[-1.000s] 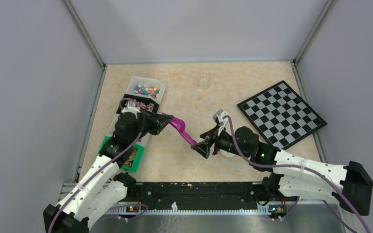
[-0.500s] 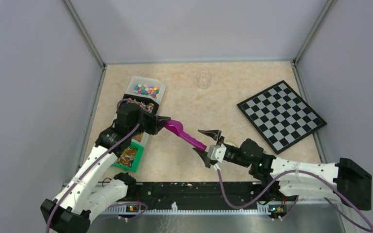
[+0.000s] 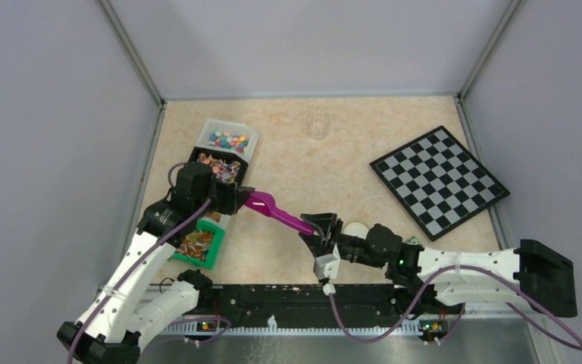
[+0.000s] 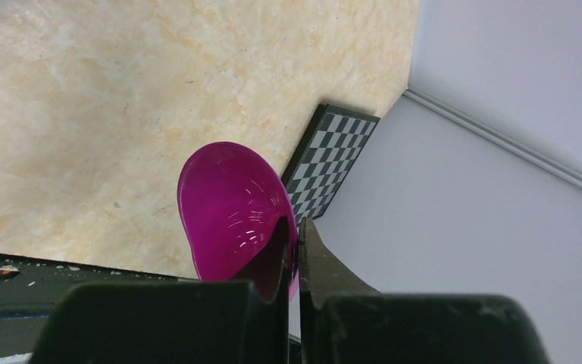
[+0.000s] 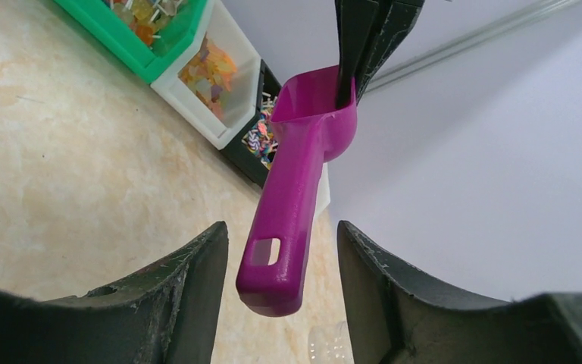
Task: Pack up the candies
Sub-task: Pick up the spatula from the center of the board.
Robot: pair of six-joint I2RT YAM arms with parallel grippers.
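The candies [image 3: 229, 141] are tiny multicoloured pieces in a white bin at the far left. My left gripper [image 3: 236, 199] is shut on the bowl rim of the magenta scoop [image 3: 273, 210] and holds it above the table, handle pointing right. In the left wrist view the empty bowl [image 4: 231, 208] is pinched at the gripper [image 4: 298, 243]. My right gripper [image 3: 320, 231] is open, its fingers on either side of the handle's end. In the right wrist view the handle [image 5: 288, 220] hangs between the open gripper [image 5: 280, 258] without touching.
A black bin [image 3: 220, 165] of coloured bits sits by the candy bin. A green bin [image 3: 199, 244] lies near the left arm. A cream lid [image 3: 356, 230] lies behind the right gripper. A clear cup [image 3: 317, 125] stands far centre, a chessboard [image 3: 439, 178] at right.
My right gripper has partly closed and turned, and its fingers now straddle the handle's end. My left gripper has drawn the scoop slightly left. The cream lid has come further into view.
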